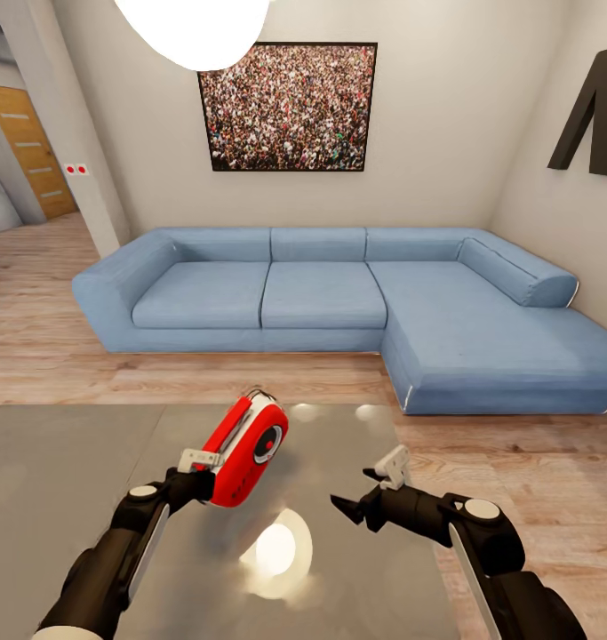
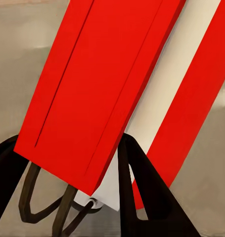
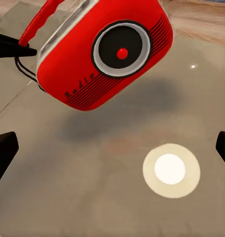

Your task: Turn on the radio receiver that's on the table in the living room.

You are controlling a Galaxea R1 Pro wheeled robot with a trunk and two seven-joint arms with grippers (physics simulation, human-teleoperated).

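The red radio receiver hangs tilted above the glossy grey table, with its shadow on the top below it. My left gripper is shut on its handle. In the left wrist view the red handle sits between the dark fingers of the left gripper. My right gripper is open, apart from the radio, which is on its left. The right wrist view faces the radio and its round dial, with the right gripper spread wide over the table.
A blue L-shaped sofa stands beyond the table across a strip of wood floor. On the walls hang a crowd picture and a dark letter. A wooden door is far left. A lamp's reflection glows on the tabletop.
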